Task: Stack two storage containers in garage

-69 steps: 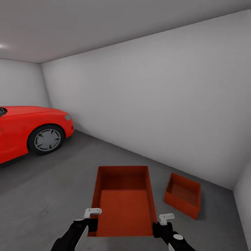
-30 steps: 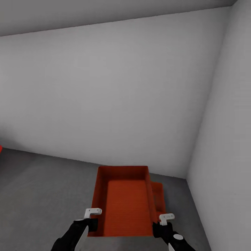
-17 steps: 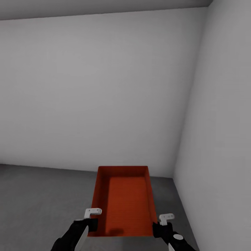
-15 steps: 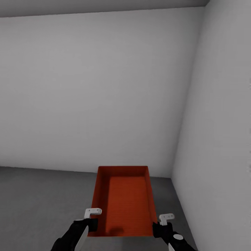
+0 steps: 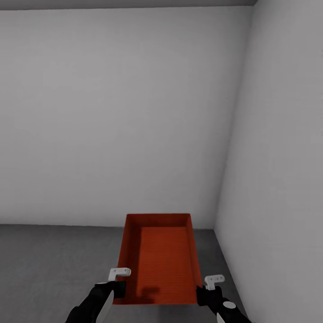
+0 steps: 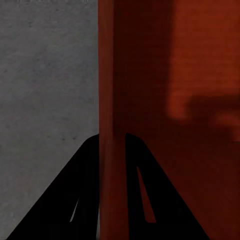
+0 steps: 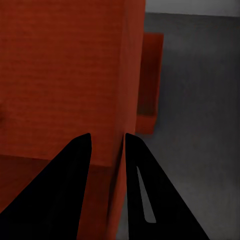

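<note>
Down below, the floor (image 5: 49,264) was dark grey mottled concrete, running up to the foot of the pale walls at a corner of the room. In the right wrist view, one rust-red storage container (image 7: 150,80) rested directly on that concrete, only an edge of it showing beside the other box's wall.

held container (image 5: 158,260) up front between left gripper (image 5: 119,272) and right gripper (image 5: 214,280) | second container (image 7: 150,80) on floor (image 5: 49,260) below it | corner of walls (image 5: 112,116) behind
</note>
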Controlling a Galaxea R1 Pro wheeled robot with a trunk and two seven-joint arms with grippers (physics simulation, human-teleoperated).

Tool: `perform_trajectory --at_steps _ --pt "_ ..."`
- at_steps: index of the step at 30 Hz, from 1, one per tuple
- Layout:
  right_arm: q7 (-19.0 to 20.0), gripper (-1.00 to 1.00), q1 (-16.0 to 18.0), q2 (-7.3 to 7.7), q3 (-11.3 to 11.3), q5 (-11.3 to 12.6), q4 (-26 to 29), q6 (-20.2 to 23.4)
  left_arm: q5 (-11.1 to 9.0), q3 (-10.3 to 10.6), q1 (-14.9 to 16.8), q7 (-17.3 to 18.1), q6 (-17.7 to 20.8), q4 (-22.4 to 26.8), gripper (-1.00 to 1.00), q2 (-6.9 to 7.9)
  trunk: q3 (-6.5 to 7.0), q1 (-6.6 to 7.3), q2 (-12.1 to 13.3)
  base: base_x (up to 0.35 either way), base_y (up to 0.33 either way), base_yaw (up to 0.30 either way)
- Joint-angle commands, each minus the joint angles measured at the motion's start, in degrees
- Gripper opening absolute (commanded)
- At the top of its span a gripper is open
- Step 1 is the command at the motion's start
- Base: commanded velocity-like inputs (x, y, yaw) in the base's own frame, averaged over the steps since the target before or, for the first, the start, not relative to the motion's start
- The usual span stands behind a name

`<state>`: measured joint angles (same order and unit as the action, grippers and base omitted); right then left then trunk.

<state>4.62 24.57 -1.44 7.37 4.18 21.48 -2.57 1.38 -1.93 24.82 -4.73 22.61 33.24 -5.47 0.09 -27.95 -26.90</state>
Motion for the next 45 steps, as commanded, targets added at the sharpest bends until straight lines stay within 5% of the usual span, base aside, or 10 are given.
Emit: perform_trajectory --at_steps 1,27,45 --pt "0.2 -1.0 0.0 0.03 3.3 -0.4 0.1 -0.2 1.4 -2.3 0.1 -0.4 0.4 0.1 -1.0 -0.07 -0.01 -0.03 0.0 0.197 0.0 -0.001" --pt "0.2 -1.0 0.0 0.03 3.3 -0.4 0.1 -0.2 1.4 -2.3 0.1 -0.4 0.4 0.1 -1.0 -0.07 -0.01 -0.03 0.0 0.311 0.0 -0.046" --pt "0.2 -1.0 0.0 0.03 3.2 -0.4 0.1 -0.2 1.4 -2.3 0.1 -0.4 0.4 0.1 -1.0 -0.07 -0.01 -0.03 0.0 0.027 0.0 -0.006"
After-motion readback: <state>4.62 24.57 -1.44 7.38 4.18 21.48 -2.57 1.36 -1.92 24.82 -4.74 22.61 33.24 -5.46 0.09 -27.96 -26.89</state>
